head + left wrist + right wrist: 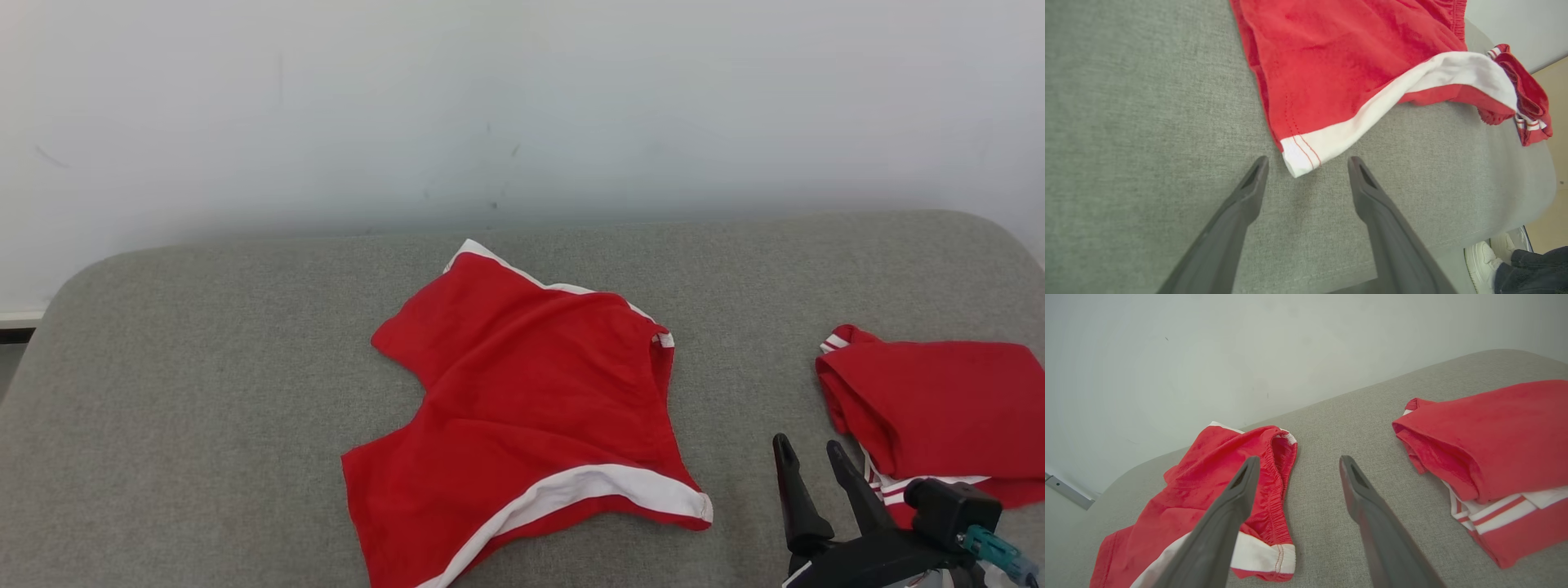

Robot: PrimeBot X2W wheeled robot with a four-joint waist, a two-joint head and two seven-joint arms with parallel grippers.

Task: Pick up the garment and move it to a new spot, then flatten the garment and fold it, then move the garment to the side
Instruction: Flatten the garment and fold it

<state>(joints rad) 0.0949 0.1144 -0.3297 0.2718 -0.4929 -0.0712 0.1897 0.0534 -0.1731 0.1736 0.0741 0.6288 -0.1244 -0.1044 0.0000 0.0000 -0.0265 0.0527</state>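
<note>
The garment, red shorts with white trim, lies crumpled and partly spread in the middle of the grey padded table. In the left wrist view my left gripper is open just above the table, and the white-hemmed corner of the garment reaches in between its fingertips without being pinched. My right gripper stands open at the lower right, to the right of the garment and apart from it. In the right wrist view the right gripper is empty over bare table, with the garment on its left.
A second red garment, folded, with white stripes, lies at the table's right edge, close to my right gripper; it also shows as the folded garment and the folded garment. A pale wall stands behind the table. A person's white shoe is beside the table.
</note>
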